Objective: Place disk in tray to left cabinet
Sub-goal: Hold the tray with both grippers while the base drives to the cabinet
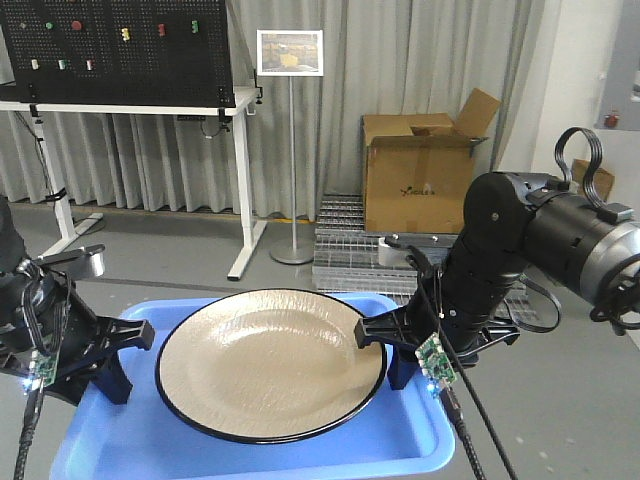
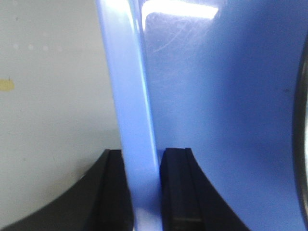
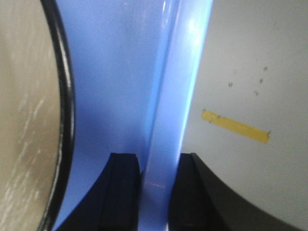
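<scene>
The tan disk (image 1: 270, 362) with a thin black rim lies in the bright blue tray (image 1: 240, 450), held in the air above the grey floor. My left gripper (image 1: 125, 360) is shut on the tray's left rim (image 2: 130, 120); its fingers (image 2: 175, 187) stand either side of the rim. My right gripper (image 1: 390, 345) is shut on the tray's right rim (image 3: 175, 110), with its fingers (image 3: 122, 192) clamping it. The disk's edge shows in the right wrist view (image 3: 29, 120). The left cabinet is out of view.
Ahead stand a white workbench with a black pegboard (image 1: 120, 50), a sign on a thin stand (image 1: 291, 150), and an open cardboard box (image 1: 420, 170) on metal grates. A yellow tape strip (image 3: 236, 126) marks the floor.
</scene>
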`<state>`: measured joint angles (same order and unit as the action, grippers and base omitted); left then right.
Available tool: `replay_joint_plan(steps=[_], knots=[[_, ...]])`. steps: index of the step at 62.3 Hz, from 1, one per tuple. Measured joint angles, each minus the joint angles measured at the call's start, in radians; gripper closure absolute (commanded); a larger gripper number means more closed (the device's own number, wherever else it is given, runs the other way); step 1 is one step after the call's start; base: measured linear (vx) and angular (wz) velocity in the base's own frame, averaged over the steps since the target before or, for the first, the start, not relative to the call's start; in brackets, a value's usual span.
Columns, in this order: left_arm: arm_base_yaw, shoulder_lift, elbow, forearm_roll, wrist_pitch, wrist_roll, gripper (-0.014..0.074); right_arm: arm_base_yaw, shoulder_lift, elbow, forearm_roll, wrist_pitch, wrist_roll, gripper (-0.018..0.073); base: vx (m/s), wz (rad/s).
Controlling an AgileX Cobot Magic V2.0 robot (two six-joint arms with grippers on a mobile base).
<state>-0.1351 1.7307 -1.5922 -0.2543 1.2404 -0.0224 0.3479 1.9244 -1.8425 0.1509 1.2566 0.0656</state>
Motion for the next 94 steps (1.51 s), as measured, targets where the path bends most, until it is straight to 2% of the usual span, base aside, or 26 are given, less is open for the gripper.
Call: replay_joint_plan(steps=[94], knots=[[0.0, 0.0, 0.0, 0.002, 0.0, 0.0, 0.0596, 0.0, 0.0, 0.0, 0.0, -0.002, 0.0, 0.0564, 0.58, -0.05]])
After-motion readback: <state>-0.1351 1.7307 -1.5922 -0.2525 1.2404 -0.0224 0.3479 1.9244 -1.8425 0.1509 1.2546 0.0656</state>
